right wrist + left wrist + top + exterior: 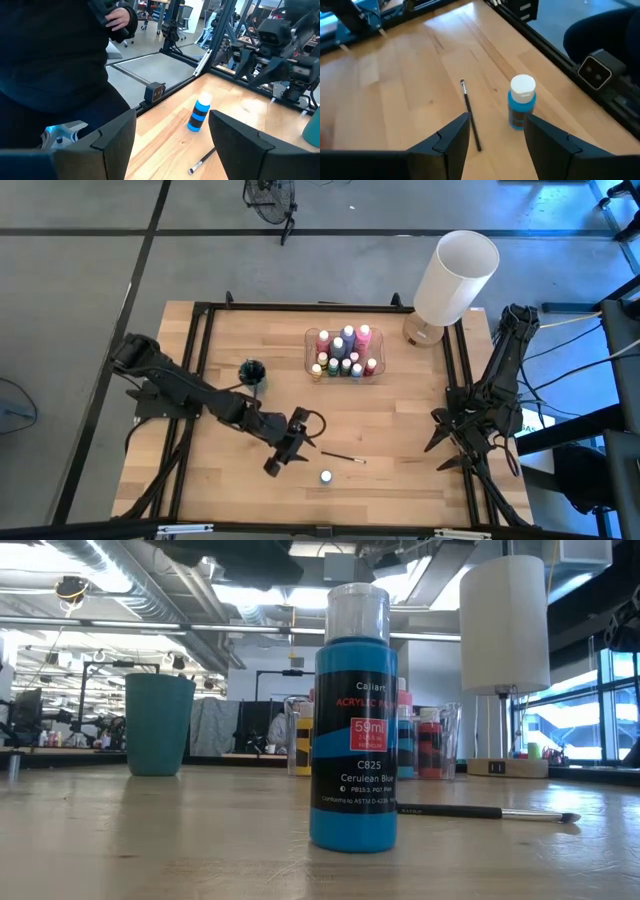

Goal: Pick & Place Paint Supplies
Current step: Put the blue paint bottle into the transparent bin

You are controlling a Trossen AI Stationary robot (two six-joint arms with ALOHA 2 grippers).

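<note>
Paintbrush flat on table, just beside upright blue bottle, both loose near front edge. Left claw above them, fingers apart, empty, lined up for pickup. Clear tray holds bottles. Right claw parked at right edge, fingers apart, empty.

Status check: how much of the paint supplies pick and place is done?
Done: most paint bottles stand packed in the clear bin at the back of the table. In hand: nothing; the left gripper hangs open and empty near the loose items, and the right gripper waits open at the right edge. Left: the blue bottle and the paintbrush, both on the bare wood.
</note>
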